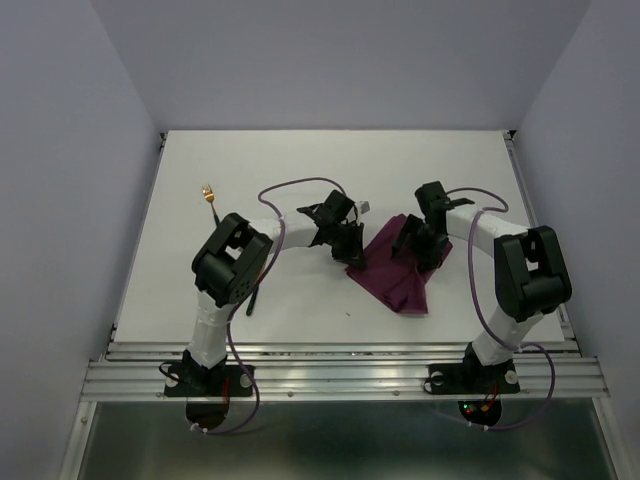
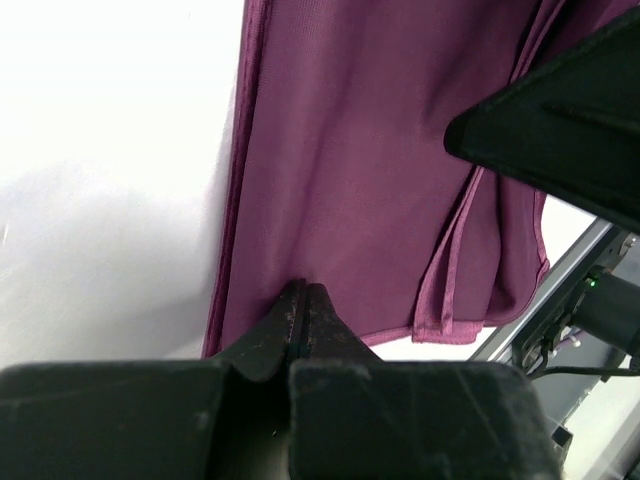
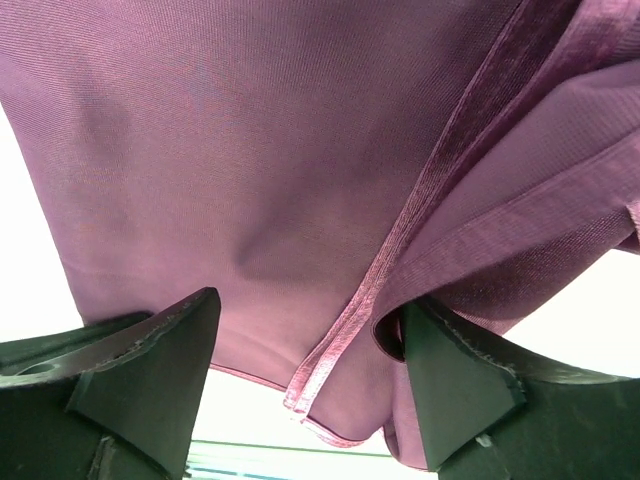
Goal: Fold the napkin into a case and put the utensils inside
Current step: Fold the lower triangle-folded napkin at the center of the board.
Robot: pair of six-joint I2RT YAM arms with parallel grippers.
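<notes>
Plain white worktop (image 1: pixel 300 170), matte, evenly lit from above, with only soft shadows. Boxed in by three bare, pale lavender-grey walls: back wall (image 1: pixel 340 60), left wall (image 1: pixel 60 200), right wall (image 1: pixel 600 150). Ribbed aluminium rail (image 1: pixel 340 372) across the near edge, thinner metal strips (image 1: pixel 136 240) up both sides. Below the rail, a dim grey-green surface (image 1: pixel 350 440), slightly glossy, detail unclear.

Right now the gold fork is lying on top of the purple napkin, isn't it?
No. The gold fork lies on the bare table, off to the far left and well apart from the purple napkin; the top external view shows it.
</notes>
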